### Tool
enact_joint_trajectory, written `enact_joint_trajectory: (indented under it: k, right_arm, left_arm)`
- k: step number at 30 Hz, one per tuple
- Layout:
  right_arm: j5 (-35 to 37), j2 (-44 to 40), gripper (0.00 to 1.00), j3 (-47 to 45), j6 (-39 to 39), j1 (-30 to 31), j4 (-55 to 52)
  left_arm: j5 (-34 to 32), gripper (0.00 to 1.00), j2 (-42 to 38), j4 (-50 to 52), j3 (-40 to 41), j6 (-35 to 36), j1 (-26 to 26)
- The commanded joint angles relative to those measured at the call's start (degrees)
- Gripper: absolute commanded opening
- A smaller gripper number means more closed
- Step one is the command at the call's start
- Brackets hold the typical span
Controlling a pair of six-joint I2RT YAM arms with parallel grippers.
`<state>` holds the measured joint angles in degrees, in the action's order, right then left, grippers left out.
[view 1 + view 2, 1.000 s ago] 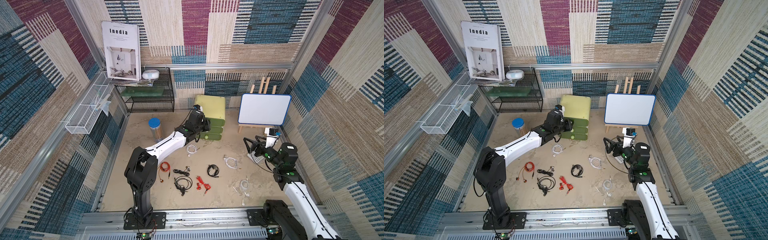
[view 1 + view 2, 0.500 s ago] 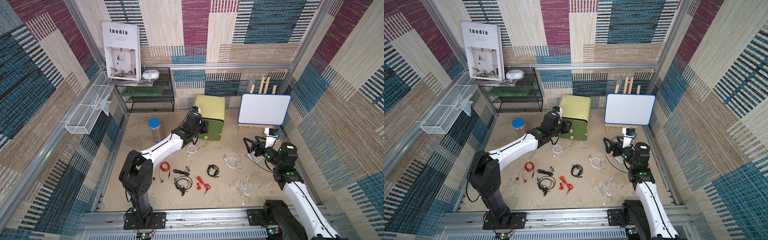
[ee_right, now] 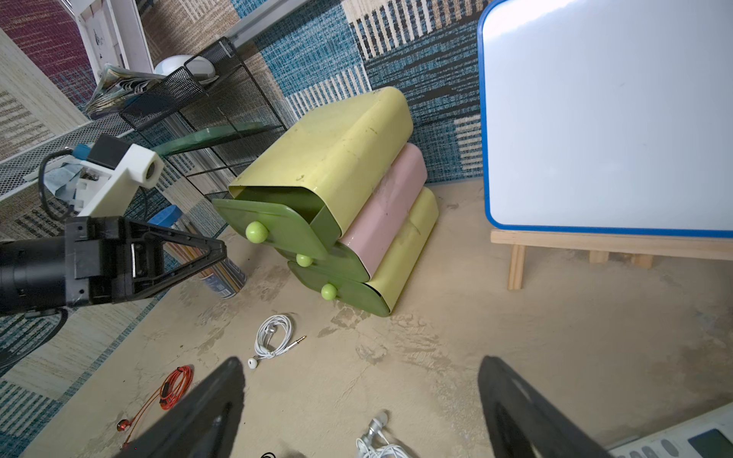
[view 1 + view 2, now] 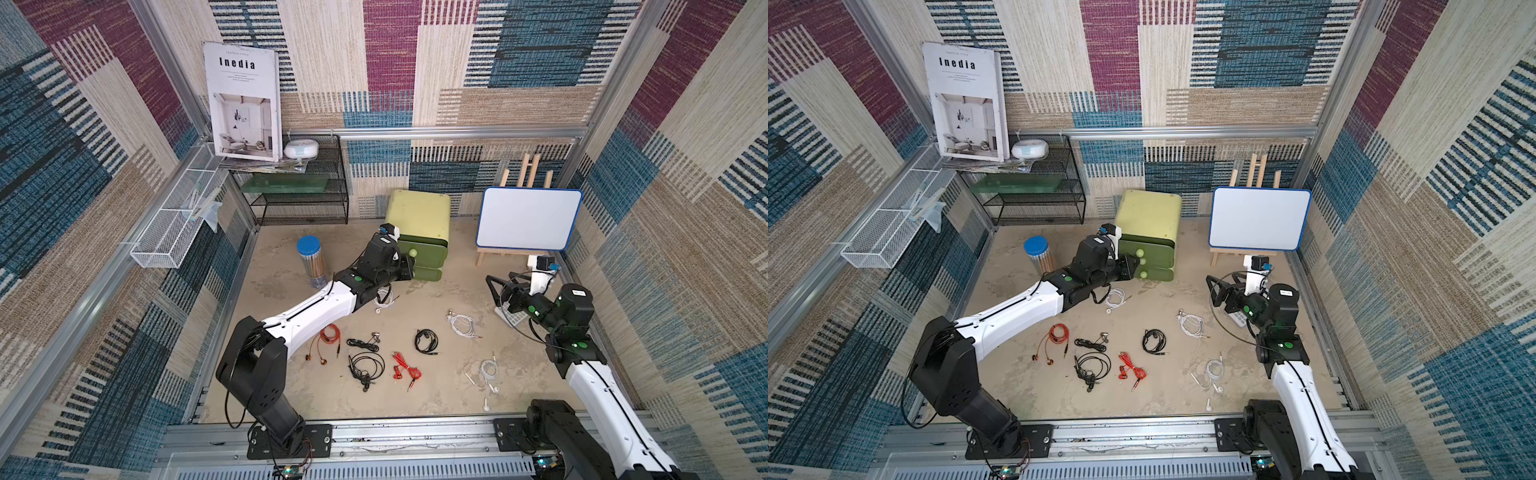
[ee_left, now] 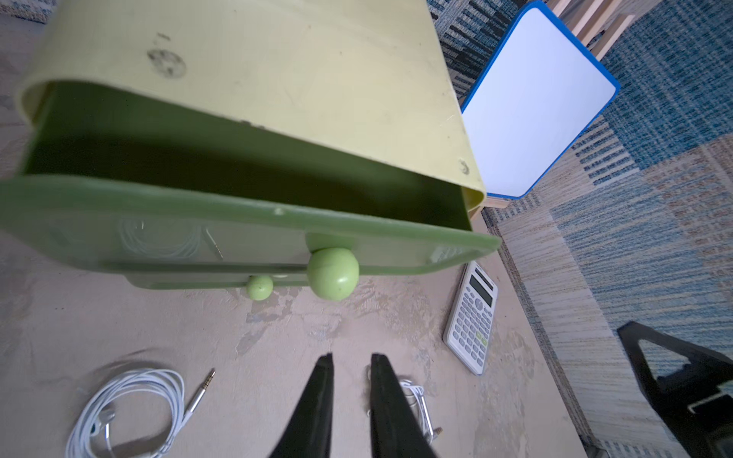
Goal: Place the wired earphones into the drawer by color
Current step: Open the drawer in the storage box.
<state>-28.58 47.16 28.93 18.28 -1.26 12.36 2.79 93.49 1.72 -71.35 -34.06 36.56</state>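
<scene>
With a top view as the dial and 12 at the back wall (image 4: 390, 62), the drawer unit (image 4: 419, 216) sits at 12 o'clock on the floor (image 4: 436, 395). All eight wired earphones (image 4: 426, 340) lie loose on the floor toward 6 of it: three white sets (image 4: 461, 324), three black sets (image 4: 365, 368), a red set (image 4: 405, 370) and an orange set (image 4: 328, 336).

Only the right wrist view shows the unit's pink middle tier (image 3: 392, 198) (from above it reads plain yellow-green). It also shows the top drawer (image 3: 277, 228) pulled out, while the two below look pushed in. The left wrist view alone gives the calculator (image 5: 472, 317) whole; in both top views the right arm (image 4: 598, 386) covers most of it. That view also looks into the top drawer. Only dark green wall shows, and I cannot tell if the faint white coil on its glossy front is a reflection.

The left gripper (image 5: 351, 359) hangs before the knob (image 5: 333, 273), clear of it, fingers a narrow gap apart with nothing between. The right gripper (image 3: 359, 361) is spread wide and empty at 3 o'clock.

A clear tube (image 4: 308, 245) with a blue lid, at 9 o'clock of the unit, holds pencils (image 4: 313, 270). The poster (image 4: 243, 99) at 11 reads "Inedia"; its smaller print is unreadable.
</scene>
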Motion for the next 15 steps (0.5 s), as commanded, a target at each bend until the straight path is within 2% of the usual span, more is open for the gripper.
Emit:
enact_joint_trajectory:
  k: [1,4,7,15]
  right_arm:
    - [-0.77,0.33,0.95,0.59,0.32,0.02,-0.37]
    - [-1.05,0.41,0.95,0.69,0.45,0.05,-0.47]
    - [-0.95,0.23,0.95,0.78,0.44,0.01,-0.60]
    - [-0.95,-0.09,0.95,0.65,0.26,0.10,-0.78]
  left_arm:
    - [-1.10,0.32,-0.85,-1.34,0.72,-0.12,0.10]
    - [-2.45,0.42,-0.46,-1.15,0.52,-0.21,0.09]
    - [-3.00,0.48,0.90,-1.25,-0.39,-0.38,0.10]
    - [-4.95,0.51,5.57,-1.26,-4.54,-0.40,0.01]
